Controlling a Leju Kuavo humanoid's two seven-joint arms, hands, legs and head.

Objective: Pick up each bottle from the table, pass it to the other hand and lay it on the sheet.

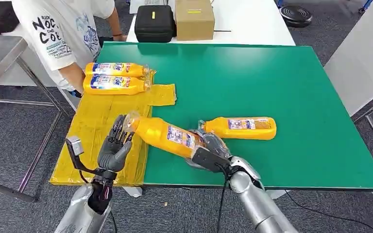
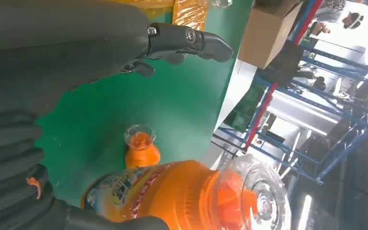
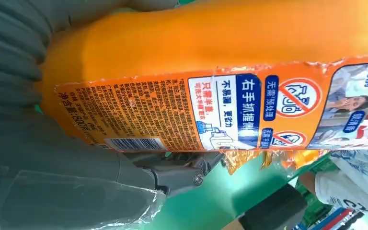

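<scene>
Right hand (image 1: 209,150) wrapped around the base end of an orange bottle (image 1: 167,136), holding it tilted above the front edge of the green table (image 1: 281,97), clear cap end aimed toward the left hand (image 1: 114,148). In the right wrist view, same bottle (image 3: 211,62) pressed against the grey palm, label with barcode and printed text facing the camera, a finger (image 3: 177,175) tucked under it. Left hand raised upright over the yellow sheet (image 1: 94,131), fingers spread wide and holding nothing, fingertips just beside the cap of the held bottle; cannot tell whether touching. In the left wrist view, clear cap (image 2: 254,191) of that bottle close to the camera, dark fingers (image 2: 191,43) stretched out apart above the green surface. Second bottle (image 1: 243,128) lying flat on the table just behind the right hand, cap pointing left; seen too in the left wrist view (image 2: 141,148), cap toward the camera. Two bottles (image 1: 115,77) lying side by side at the far end of the sheet, caps to the right. Person (image 1: 63,29) in a white printed shirt standing at the far left corner of the table, arm reaching down beside those two bottles. Black case (image 1: 154,23) and cardboard box (image 1: 194,19) on a white table beyond the green one.
</scene>
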